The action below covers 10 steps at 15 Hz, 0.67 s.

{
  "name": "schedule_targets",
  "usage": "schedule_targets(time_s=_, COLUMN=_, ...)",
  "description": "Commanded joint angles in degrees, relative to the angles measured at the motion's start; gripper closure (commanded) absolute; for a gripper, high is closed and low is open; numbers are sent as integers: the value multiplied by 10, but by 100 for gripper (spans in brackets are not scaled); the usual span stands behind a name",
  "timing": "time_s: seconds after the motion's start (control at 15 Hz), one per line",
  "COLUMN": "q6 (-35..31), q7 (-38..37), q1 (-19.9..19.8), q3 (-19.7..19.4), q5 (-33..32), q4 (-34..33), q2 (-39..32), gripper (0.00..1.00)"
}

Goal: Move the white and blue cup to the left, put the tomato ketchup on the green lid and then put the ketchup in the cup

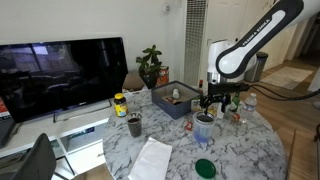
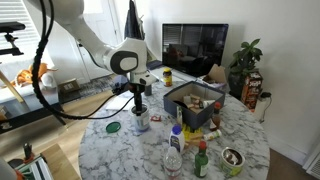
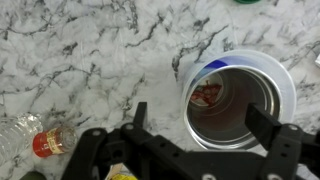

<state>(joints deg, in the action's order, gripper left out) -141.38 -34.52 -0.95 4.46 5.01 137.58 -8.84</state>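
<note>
Right, arm [image 1: 255, 35] is pointing down, gripper [image 3: 200, 125] hovering above the white and blue cup [image 3: 262, 85], fingers [image 3: 139, 115] spread, gripping nothing. Ketchup [image 3: 208, 95] is probably lying inside that cup, green lid [image 1: 204, 167] near it.

A round table [image 1: 255, 150] with a white and grey marble top stands in a bright room with white walls [image 1: 90, 18]. Behind it are a big black TV [image 1: 60, 75] and a leafy green plant [image 1: 150, 62]. The floor [image 1: 300, 110] is brown wood.

Cup [image 3: 240, 100] on table [image 3: 90, 60], beneath claw [image 3: 200, 120]
</note>
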Motion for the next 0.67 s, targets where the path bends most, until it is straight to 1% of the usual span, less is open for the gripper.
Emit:
schedule_targets(time_s=0.0, q6=-4, q7=45, q1=16, q3=-16, q5=12, q4=-19, q2=-38, gripper=0)
schedule_targets(time_s=0.07, q6=-2, q7=55, q1=17, q3=-17, q5=13, q4=-22, q2=-44, gripper=0)
schedule_targets(time_s=0.13, q6=-2, q7=59, q1=19, q3=-20, q5=12, q4=-22, q2=-49, gripper=5)
schedule_targets(time_s=0.2, q6=-2, q7=66, q1=19, q3=-21, q5=14, q4=-25, q2=-54, gripper=17)
schedule_targets(time_s=0.27, q6=-3, q7=70, q1=20, q3=-23, q5=14, q4=-26, q2=-59, gripper=27)
schedule_targets(time_s=0.33, q6=-3, q7=74, q1=20, q3=-24, q5=15, q4=-28, q2=-62, gripper=30)
schedule_targets(time_s=0.47, q6=-3, q7=82, q1=22, q3=-26, q5=18, q4=-31, q2=-69, gripper=46)
schedule_targets(time_s=0.53, q6=-2, q7=85, q1=23, q3=-27, q5=19, q4=-34, q2=-72, gripper=55)
schedule_targets(time_s=0.6, q6=-1, q7=89, q1=24, q3=-26, q5=20, q4=-35, q2=-75, gripper=62)
